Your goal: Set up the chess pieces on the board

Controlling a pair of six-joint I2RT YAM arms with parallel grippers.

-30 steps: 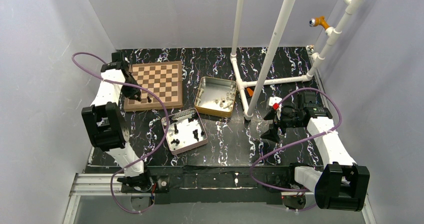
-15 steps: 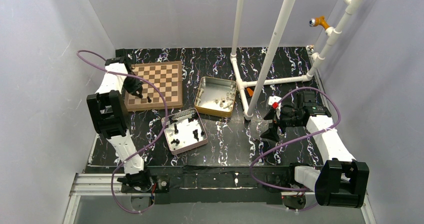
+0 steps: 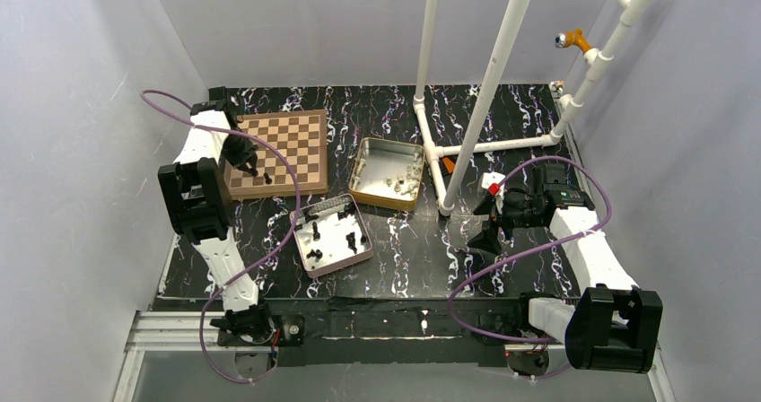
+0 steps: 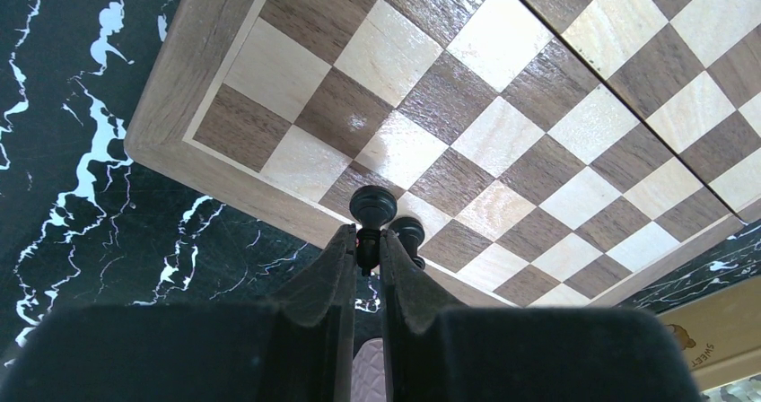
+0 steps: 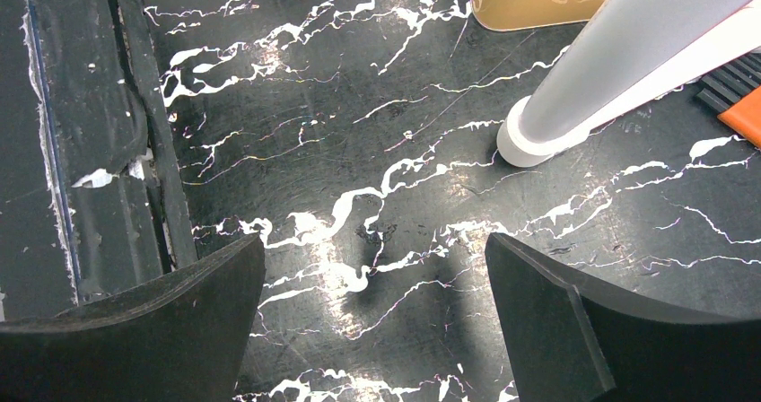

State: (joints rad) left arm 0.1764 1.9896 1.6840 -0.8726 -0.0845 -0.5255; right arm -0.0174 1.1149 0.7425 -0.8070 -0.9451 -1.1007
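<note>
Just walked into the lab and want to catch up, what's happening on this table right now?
The left pincer is shut on a black chess piece, holding it upright over an edge row of the board, beside a second black piece standing there. Whether it has touched down is unclear. Spare pieces wait in the silver tin. The right pincer hangs open above the table.

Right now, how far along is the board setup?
Barely started. One black piece stands on the board near its edge. The left gripper is shut on a second piece above that edge. Several black pieces wait in the tin; right gripper open.
</note>
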